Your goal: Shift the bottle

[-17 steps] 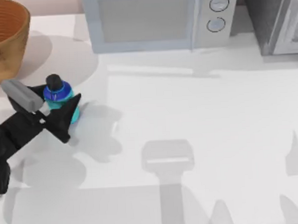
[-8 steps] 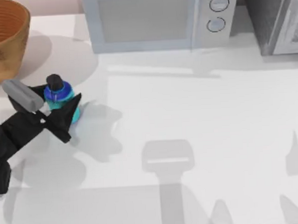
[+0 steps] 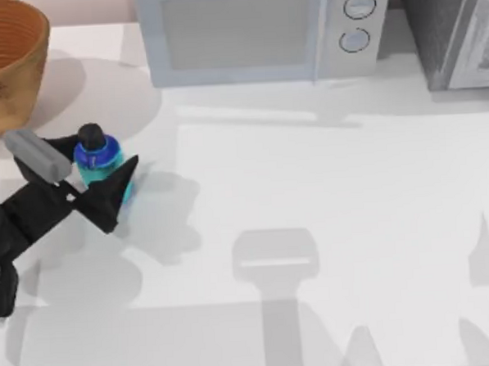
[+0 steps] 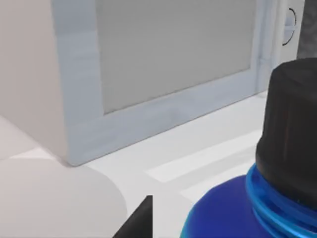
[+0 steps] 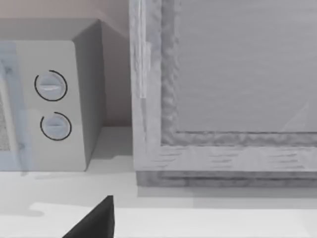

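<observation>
The small bottle, with a cyan body, blue shoulder and black cap, stands upright at the left of the table, in front of the basket. My left gripper reaches in from the left edge and is shut on the bottle, one black finger on its near side and the other on its far side. The left wrist view shows the bottle's cap and blue shoulder very close, with a dark fingertip beside them. My right gripper is parked off to the right, a dark edge of it showing in the right wrist view.
A woven basket sits at the back left, just behind the bottle. A pale microwave stands along the back edge, and a grey cabinet is at the back right. The open white table stretches to the right and front.
The near finger of my left gripper has drawn in against the bottle's body, covering more of the cyan. The bottle has nudged slightly to the right.
</observation>
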### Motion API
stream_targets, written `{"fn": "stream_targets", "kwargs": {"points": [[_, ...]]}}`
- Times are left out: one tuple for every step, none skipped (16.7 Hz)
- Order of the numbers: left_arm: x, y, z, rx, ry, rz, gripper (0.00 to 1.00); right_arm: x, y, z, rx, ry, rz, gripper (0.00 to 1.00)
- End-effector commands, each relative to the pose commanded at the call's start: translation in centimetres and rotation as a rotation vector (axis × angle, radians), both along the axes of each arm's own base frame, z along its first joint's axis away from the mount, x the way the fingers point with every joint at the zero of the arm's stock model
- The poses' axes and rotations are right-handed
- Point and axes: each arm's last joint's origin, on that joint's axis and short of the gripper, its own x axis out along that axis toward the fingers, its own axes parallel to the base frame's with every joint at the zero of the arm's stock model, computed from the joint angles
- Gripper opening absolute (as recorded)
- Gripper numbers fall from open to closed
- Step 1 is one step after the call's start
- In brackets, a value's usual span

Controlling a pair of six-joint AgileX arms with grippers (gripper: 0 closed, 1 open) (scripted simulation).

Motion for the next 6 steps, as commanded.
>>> {"fn": "stream_targets", "kwargs": {"points": [[0.0,0.0,0.0,0.0,0.0,0.0,1.0,0.0,0.0,0.0,0.0,0.0,0.0,1.0],[0.0,0.0,0.0,0.0,0.0,0.0,1.0,0.0,0.0,0.0,0.0,0.0,0.0,1.0],[0.0,0.0,0.0,0.0,0.0,0.0,1.0,0.0,0.0,0.0,0.0,0.0,0.0,1.0],[0.0,0.0,0.0,0.0,0.0,0.0,1.0,0.0,0.0,0.0,0.0,0.0,0.0,1.0],[0.0,0.0,0.0,0.0,0.0,0.0,1.0,0.0,0.0,0.0,0.0,0.0,0.0,1.0],[0.0,0.0,0.0,0.0,0.0,0.0,1.0,0.0,0.0,0.0,0.0,0.0,0.0,1.0]]}}
